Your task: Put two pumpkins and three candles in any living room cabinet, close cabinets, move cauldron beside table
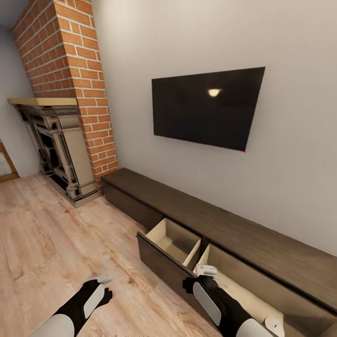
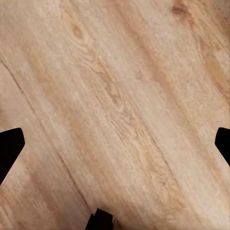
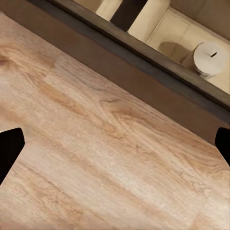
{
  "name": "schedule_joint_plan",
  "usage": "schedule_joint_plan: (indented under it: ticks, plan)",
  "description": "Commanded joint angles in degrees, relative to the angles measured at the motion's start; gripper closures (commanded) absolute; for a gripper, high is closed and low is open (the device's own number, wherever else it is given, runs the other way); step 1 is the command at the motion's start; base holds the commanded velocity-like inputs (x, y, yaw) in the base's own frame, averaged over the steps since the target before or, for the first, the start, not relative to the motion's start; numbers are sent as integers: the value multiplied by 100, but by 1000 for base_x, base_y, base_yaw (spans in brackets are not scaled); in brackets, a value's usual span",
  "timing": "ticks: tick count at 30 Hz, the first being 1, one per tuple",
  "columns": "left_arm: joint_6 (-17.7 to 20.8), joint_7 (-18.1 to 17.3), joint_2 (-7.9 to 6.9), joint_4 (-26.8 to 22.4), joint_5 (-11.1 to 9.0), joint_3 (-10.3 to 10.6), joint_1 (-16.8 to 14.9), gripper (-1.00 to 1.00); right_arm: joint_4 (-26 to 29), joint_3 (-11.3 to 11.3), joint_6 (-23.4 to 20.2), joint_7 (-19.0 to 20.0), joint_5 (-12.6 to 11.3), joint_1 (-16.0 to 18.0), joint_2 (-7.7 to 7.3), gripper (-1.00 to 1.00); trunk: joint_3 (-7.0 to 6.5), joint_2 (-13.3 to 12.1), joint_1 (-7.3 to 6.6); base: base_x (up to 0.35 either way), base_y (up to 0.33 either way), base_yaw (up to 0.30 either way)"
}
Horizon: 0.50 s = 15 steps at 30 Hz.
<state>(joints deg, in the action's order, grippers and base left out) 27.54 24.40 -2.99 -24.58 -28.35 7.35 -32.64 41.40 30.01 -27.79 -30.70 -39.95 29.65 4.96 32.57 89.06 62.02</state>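
Observation:
The long low dark-brown cabinet [image 1: 196, 210] runs along the wall under a TV. Two of its drawers stand pulled out, showing pale beige insides. The left open drawer [image 1: 174, 241] looks empty. One cream candle [image 1: 273, 326] stands in the right open drawer [image 1: 243, 292]; the right wrist view shows this candle [image 3: 210, 58] behind the dark drawer front [image 3: 143, 57]. My right gripper [image 1: 206, 270] hangs open above that drawer's front edge, holding nothing. My left gripper [image 1: 104, 281] is open over bare floor, its fingers [image 2: 9, 148] spread wide. The pumpkins, cauldron and table are out of view.
A black TV [image 1: 208, 106] hangs on the pale wall above the cabinet. A brick chimney [image 1: 77, 70] with a dark fireplace [image 1: 56, 150] stands at the cabinet's left end. Light wood floor [image 1: 51, 243] stretches to the left of the cabinet.

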Motion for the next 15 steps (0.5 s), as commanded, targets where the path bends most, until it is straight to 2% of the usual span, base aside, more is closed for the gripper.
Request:
schedule_joint_plan:
  ticks: [1,15]
  plan:
    - [18,48,-6,-11,-60,47,-3,-100,8,22,-9,-50,-48,5,-7,-100,8,3,0,0,0,292]
    - [22,48,0,-11,-65,47,-4,-100,8,22,-7,-80,-46,5,-12,-100,40,3,0,0,0,292]
